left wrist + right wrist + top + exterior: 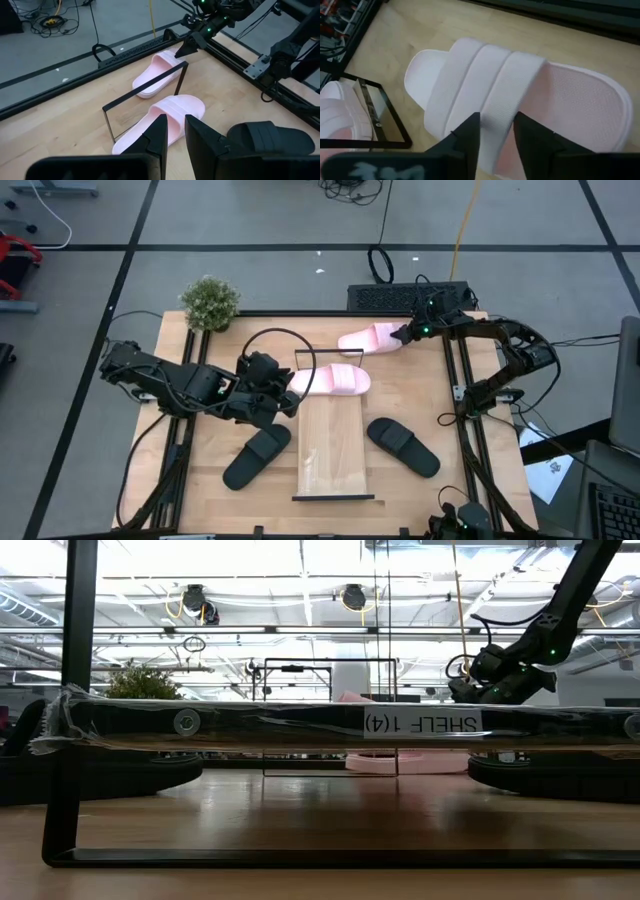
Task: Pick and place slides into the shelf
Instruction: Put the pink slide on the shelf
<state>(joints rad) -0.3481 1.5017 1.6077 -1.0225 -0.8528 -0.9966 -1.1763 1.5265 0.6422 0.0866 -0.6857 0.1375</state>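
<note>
Slides scattered round the shelf [335,445]: one pale pink slide [332,381] lying across the shelf's far end by its black end bar [145,92], second pink slide [372,338] on the tabletop [200,480] beyond it near the far edge, two black slides on the table, left black slide [256,456] and right black slide [403,447], either side of the shelf, both off it.

Right gripper [496,131] down over the far pink slide, fingers straddling the edge of its ribbed strap [485,85], narrow gap between them; looks mid-close on the strap, contact not certain yet. Left gripper [175,131] at the near pink slide on the shelf end, fingers close together with a thin gap; just hovering, not pinching the slide.

Handling judgement: probably foam or soft rubber, light, flexes under squeeze, not fragile. Strap arches clear of the footbed, so best hold is across the strap, one finger under and one over. Sole likely too wide and flat for a side pinch. Matte surface, likely decent grip, but may swing or tilt when lifted off-centre.
</note>
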